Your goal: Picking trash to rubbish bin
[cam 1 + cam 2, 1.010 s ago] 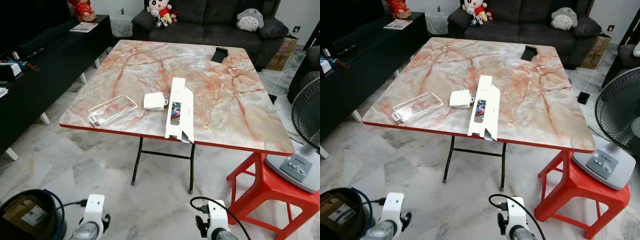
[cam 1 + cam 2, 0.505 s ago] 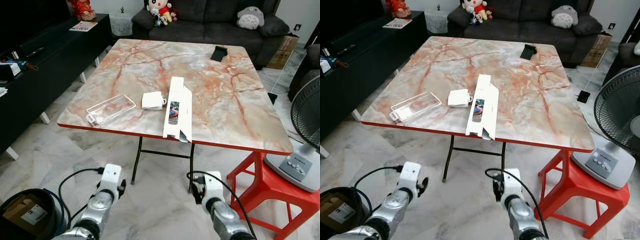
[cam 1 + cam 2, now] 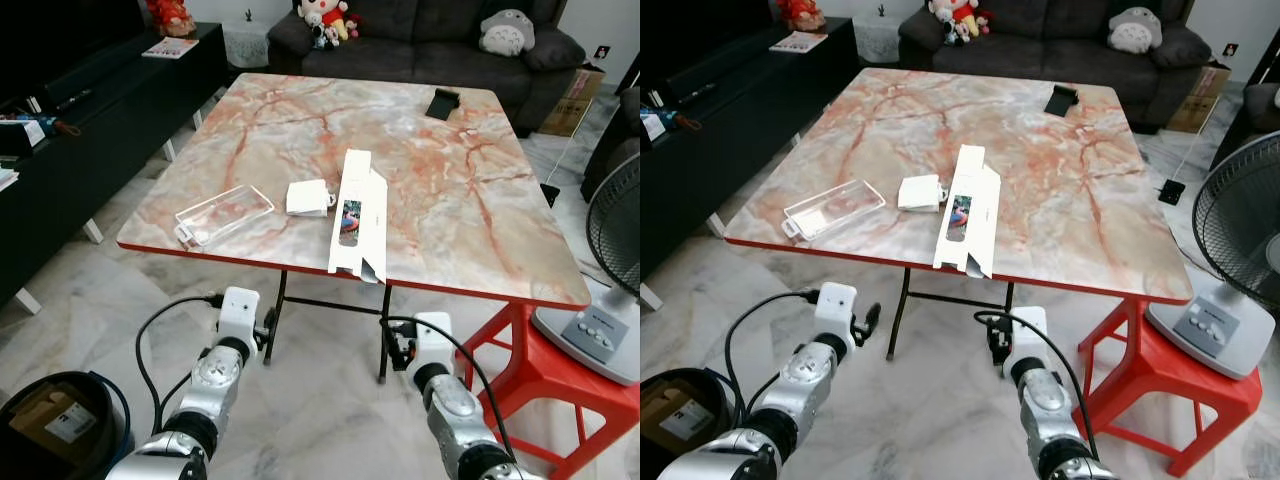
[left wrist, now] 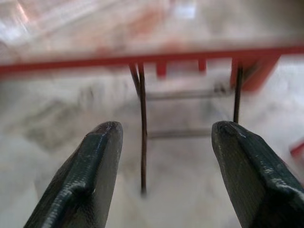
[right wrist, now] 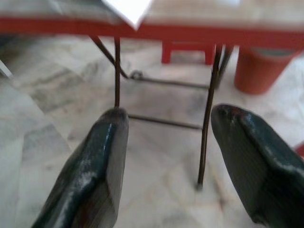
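Both sets of jaws are standing wide apart, gripping nothing. The left gripper (image 4: 161, 178) and right gripper (image 5: 168, 166) are pointing forward below the table (image 3: 500, 250) edge, arms half raised. Only a brown cardboard box looks binned: the long white box (image 3: 358, 215), clear tray (image 3: 224, 215) and small white packet (image 3: 308, 198) are lying on top, the rubbish bin (image 3: 55, 430) sitting near the robot's left.

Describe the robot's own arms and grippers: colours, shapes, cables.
Both arms are silver and jointed, each ending in a white boxy wrist block. A black cable loops out from the left arm and another from the right arm. Each gripper has two long black fingers with rounded tips and a finely textured surface.
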Motion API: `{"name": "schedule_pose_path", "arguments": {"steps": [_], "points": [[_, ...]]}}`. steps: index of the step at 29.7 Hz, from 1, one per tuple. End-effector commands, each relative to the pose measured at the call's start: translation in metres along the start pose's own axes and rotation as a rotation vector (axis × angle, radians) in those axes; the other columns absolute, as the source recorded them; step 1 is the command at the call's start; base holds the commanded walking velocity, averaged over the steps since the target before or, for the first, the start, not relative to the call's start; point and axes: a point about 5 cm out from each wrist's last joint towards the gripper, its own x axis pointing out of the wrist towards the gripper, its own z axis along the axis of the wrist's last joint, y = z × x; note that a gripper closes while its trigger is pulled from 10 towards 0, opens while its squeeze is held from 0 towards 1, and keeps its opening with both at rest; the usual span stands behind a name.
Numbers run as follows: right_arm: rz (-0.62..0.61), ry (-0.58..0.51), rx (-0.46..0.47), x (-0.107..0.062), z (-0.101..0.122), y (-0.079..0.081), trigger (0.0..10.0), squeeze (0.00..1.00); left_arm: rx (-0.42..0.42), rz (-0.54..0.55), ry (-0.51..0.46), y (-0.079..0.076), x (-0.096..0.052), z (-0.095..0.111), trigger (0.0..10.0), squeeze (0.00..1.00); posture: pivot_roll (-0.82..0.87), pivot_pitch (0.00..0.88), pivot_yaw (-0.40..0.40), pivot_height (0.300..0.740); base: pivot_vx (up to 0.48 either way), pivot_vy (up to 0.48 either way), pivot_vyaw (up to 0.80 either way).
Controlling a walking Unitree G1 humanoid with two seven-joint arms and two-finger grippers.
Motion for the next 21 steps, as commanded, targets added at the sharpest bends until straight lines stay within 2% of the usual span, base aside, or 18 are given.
{"name": "schedule_pose_path", "arguments": {"steps": [1,3,5,7,8,13,14,16,19,20,21], "points": [[-0.01,-0.064,0.003,-0.002,0.007,-0.006,10.0,0.0,-0.009,0.011,-0.039,0.002,-0.003,0.002,10.0,0.0,0.01,0.01,-0.03,0.74,0.0,0.0,0.0],[-0.014,-0.097,0.003,-0.002,0.012,-0.007,10.0,0.0,-0.01,0.004,-0.057,0.001,-0.004,0.004,10.0,0.0,0.01,0.01,-0.03,0.74,0.0,0.0,0.0],[-0.015,-0.185,0.013,0.003,0.03,-0.006,10.0,0.0,-0.014,-0.029,-0.108,-0.007,0.001,0.017,10.0,0.0,0.0,0.01,-0.03,0.74,0.0,0.0,0.0],[-0.013,-0.207,0.017,0.004,0.035,-0.005,10.0,0.0,-0.016,-0.039,-0.12,-0.01,0.003,0.021,10.0,0.0,0.0,0.01,-0.03,0.74,0.0,0.0,0.0],[0.004,-0.263,0.012,0.009,0.051,-0.001,10.0,0.0,-0.02,-0.066,-0.162,-0.017,0.008,0.033,10.0,0.0,0.0,0.006,-0.027,0.74,0.0,0.0,0.0],[0.027,-0.35,0.018,0.018,0.079,0.007,10.0,0.0,-0.024,-0.094,-0.225,-0.027,0.014,0.054,10.0,0.0,0.0,0.002,-0.025,0.74,0.0,0.0,0.0],[0.034,-0.362,0.024,0.021,0.084,0.01,10.0,0.0,-0.025,-0.095,-0.232,-0.028,0.015,0.056,10.0,1.0,0.0,0.002,-0.025,0.74,0.0,0.0,0.0],[0.049,-0.378,0.034,0.026,0.094,0.017,10.0,0.01,-0.033,-0.108,-0.229,-0.03,0.018,0.059,10.0,1.0,0.01,0.0,-0.025,0.74,0.0,0.0,0.0],[0.052,-0.369,0.034,0.03,0.097,0.022,10.0,0.0,-0.035,-0.116,-0.217,-0.031,0.02,0.058,10.0,1.0,0.01,0.0,-0.025,0.74,0.0,0.0,0.0],[0.053,-0.364,0.035,0.031,0.097,0.024,10.0,0.0,-0.024,-0.118,-0.218,-0.031,0.02,0.059,10.0,0.69,0.01,0.0,-0.025,0.74,0.0,0.0,0.0],[0.056,-0.365,0.042,0.032,0.099,0.027,10.0,0.0,-0.002,-0.113,-0.224,-0.03,0.021,0.062,10.0,0.0,0.01,0.0,-0.025,0.74,0.0,0.0,0.0]]}}
